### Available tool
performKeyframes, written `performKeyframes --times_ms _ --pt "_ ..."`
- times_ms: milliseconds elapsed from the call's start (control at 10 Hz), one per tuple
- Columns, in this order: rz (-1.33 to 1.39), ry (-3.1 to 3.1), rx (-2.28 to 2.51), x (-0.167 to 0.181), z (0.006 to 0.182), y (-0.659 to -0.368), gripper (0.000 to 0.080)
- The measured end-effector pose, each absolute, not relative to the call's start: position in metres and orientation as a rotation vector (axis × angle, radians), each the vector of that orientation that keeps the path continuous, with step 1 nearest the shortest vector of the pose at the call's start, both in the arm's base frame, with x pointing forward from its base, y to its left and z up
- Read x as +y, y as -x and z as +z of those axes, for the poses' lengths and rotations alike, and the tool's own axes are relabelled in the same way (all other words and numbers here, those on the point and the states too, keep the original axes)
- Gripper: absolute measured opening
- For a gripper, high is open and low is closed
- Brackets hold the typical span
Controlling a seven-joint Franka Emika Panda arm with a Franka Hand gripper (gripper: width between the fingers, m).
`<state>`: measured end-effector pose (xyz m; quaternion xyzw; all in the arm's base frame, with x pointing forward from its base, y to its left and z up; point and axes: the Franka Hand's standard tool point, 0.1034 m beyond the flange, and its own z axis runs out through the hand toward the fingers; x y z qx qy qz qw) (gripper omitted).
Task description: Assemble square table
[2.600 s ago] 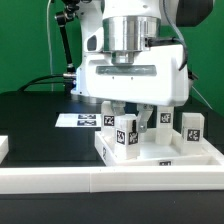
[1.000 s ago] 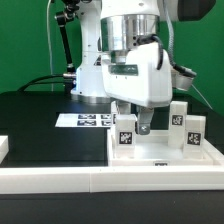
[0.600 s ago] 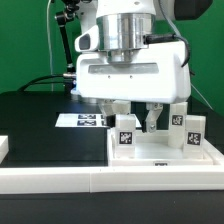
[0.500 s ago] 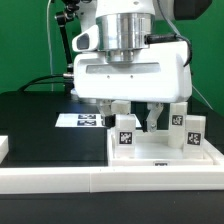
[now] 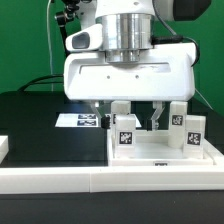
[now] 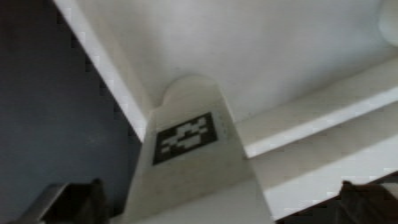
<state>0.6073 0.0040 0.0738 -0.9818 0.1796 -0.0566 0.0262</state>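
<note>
The square table's white slab lies on the black table, toward the exterior view's right. A white tagged leg stands upright on its near corner. My gripper hangs over that leg, open, with one finger on each side and a gap to both. Two more legs stand on the slab's far side. In the wrist view the leg with its tag rises between my dark fingertips, over the slab. The gripper touches nothing.
The marker board lies flat on the black table behind the slab, toward the exterior view's left. A long white rail runs along the front edge. A small white piece shows at the left edge.
The hand has turned about its own axis until its wide body faces the camera square on, and the jaws have opened wide. The leg beneath it has stayed upright in place.
</note>
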Motion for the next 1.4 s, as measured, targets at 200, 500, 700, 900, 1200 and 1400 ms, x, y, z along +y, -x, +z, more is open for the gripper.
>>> performKeyframes --times_ms 200,500,700,900,1200,1400 --pt "-0.184 3.076 0.378 0.002 0.074 -0.607 0.0649" --pt "-0.183 3.121 0.134 -0.002 0.073 -0.607 0.0603" --pt "-0.182 3.120 0.148 -0.002 0.073 -0.607 0.0425" --pt "-0.182 3.118 0.169 -0.002 0.073 -0.607 0.0288" --pt "-0.180 3.089 0.397 -0.004 0.073 -0.607 0.0288" --pt "-0.178 3.041 0.659 -0.011 0.073 -0.607 0.0288"
